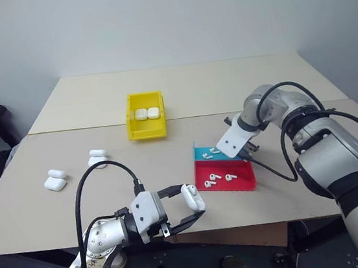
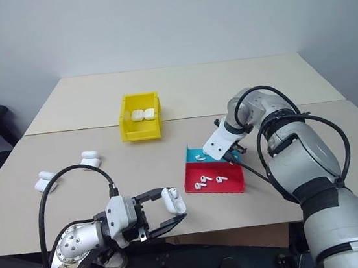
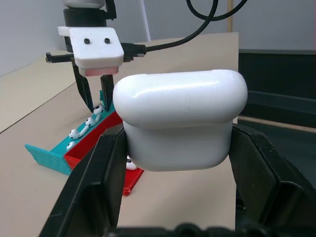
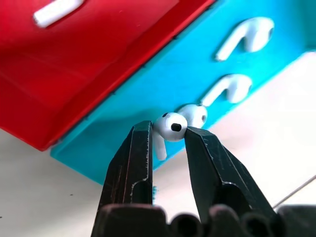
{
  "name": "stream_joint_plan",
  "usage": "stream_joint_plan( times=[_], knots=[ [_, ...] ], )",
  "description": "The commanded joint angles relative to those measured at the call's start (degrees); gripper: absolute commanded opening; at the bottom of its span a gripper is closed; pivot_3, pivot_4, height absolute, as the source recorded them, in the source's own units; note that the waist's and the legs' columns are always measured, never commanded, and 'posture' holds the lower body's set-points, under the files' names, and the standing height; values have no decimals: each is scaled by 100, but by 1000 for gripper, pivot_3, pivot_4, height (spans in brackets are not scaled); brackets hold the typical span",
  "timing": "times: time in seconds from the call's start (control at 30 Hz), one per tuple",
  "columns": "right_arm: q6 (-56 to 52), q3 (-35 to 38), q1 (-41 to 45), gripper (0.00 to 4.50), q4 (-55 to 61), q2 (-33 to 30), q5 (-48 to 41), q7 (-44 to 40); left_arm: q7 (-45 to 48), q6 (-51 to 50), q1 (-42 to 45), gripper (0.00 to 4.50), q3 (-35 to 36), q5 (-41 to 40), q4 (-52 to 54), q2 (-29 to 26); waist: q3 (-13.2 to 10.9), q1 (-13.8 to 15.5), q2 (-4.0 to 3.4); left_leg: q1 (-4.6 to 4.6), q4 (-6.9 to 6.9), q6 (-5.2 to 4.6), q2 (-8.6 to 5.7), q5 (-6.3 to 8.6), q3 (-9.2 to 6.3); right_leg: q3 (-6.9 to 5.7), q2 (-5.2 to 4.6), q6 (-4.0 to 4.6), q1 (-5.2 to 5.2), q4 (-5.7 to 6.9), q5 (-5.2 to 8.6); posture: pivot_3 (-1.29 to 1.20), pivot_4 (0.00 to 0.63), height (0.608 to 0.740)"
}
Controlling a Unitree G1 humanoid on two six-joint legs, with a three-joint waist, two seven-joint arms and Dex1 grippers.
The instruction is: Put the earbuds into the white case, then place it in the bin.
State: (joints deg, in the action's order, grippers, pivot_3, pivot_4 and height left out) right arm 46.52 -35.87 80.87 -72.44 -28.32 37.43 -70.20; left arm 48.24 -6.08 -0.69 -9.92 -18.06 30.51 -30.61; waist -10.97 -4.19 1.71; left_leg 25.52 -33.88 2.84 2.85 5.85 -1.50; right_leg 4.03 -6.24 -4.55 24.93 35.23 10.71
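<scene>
My left gripper (image 1: 189, 206) is low near the table's front edge, shut on a white case (image 1: 192, 196) that sits between its black fingers (image 3: 94, 182); the case (image 3: 180, 118) is close up in the left wrist view. My right gripper (image 4: 168, 129) points steeply down over the teal end of the tray (image 1: 202, 152), shut on one earbud (image 4: 171, 126) pinched at its head, just above the tray. Other earbuds (image 1: 212, 179) lie in the red part, and more earbuds (image 4: 245, 37) on the teal part. The yellow bin (image 1: 146, 133) stands further back at the centre.
Two white cases (image 1: 147, 113) lie inside the bin. More white cases (image 1: 56, 180) (image 1: 98, 158) rest on the table at the left. The red-and-teal tray (image 1: 244, 183) sits right of centre. A black cable loops off each arm.
</scene>
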Motion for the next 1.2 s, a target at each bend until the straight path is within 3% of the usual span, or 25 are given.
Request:
stream_joint_plan(
  times=[0.03,0.37,0.47,0.6,0.73,0.93,1.1,1.2],
  knots=[
    [106,112,185,1237,193,-144,-114,-44,28,119,63,2800,79,-64,72,-16,0,2,0,0,0,0,0,0,0,0,0,0,0,0,0,0,150,740],
    [-242,779,168,1237,632,-354,-893,-181,29,322,336,2800,282,54,-375,-84,-1,6,-1,0,1,0,0,0,0,0,0,0,1,-1,0,0,150,740],
    [-777,1537,-61,1237,1228,-484,-1910,-506,-2,481,657,2800,380,116,-685,-36,-1,18,-1,1,0,-1,0,0,-1,0,0,0,0,0,0,0,150,740],
    [-2532,2512,-883,1237,3223,-761,-3515,-1120,61,631,1107,2800,416,-18,-981,106,0,81,-1,0,0,-2,0,-1,-4,-2,0,-1,-12,-6,1,0,150,740],
    [-4755,3282,-1914,1237,5627,-1173,-4719,-948,195,634,1608,2800,398,-233,-1259,340,-1,190,0,1,-7,-3,0,-2,-2,-2,0,-6,-23,-18,3,0,150,740],
    [-7965,4384,-2891,1237,8110,-1416,-6659,134,658,515,2245,2800,266,-479,-1648,541,0,209,0,-1,-13,-2,0,-2,-2,-2,0,-7,-24,-17,3,0,150,740],
    [-9566,5351,-3412,1237,9157,-1376,-8415,1060,910,401,2594,2800,256,-747,-1851,733,0,182,0,-12,-30,0,0,0,-4,-2,0,-8,-48,-21,2,0,150,740],
    [-10001,5715,-3767,1237,9735,-1297,-9309,1592,1056,99,2703,2800,335,-1120,-1717,737,0,185,1,-10,-41,0,0,0,-6,-2,0,-8,-59,-25,1,0,150,740]
  ],
)
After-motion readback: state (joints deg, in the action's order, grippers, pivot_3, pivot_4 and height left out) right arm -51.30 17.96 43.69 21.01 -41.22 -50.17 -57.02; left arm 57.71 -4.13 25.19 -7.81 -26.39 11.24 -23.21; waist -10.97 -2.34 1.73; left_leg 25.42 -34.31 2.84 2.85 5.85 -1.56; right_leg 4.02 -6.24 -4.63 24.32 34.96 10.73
